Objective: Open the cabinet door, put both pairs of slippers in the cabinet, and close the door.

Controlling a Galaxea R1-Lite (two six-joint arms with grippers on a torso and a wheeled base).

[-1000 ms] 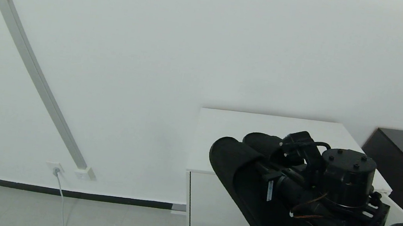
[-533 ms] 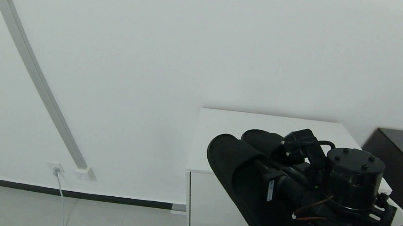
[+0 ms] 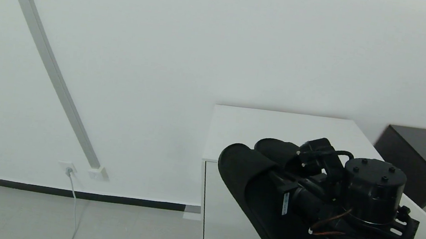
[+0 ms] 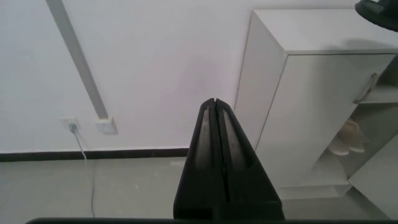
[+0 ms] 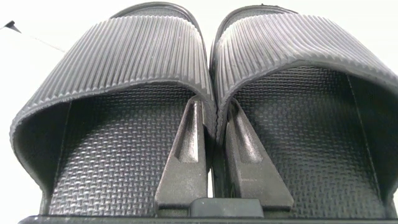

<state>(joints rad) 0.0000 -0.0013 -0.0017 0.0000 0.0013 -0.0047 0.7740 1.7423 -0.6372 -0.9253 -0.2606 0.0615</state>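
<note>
A pair of black slippers [image 3: 268, 196] hangs in the air in front of the white cabinet [image 3: 285, 129], soles side by side. My right gripper [image 5: 214, 124] is shut on them: its fingers [image 5: 186, 155] reach under the ribbed straps and pinch the two inner edges together. In the left wrist view the cabinet [image 4: 292, 81] shows a bar handle [image 4: 367, 87] and an open lower part with a pale pair of slippers [image 4: 348, 140] on a shelf. My left gripper [image 4: 214, 109] is shut on nothing, out in front of the wall left of the cabinet.
A dark low cabinet [image 3: 425, 160] stands right of the white one. On the wall to the left run a slanted cable duct [image 3: 48, 60] and a socket with a white cable [image 3: 68, 168] down to the grey floor.
The whole head picture has shifted, so the camera moved. Against the cabinet, the held black slippers now look a little lower, still across its top and front. The grip is unchanged.
</note>
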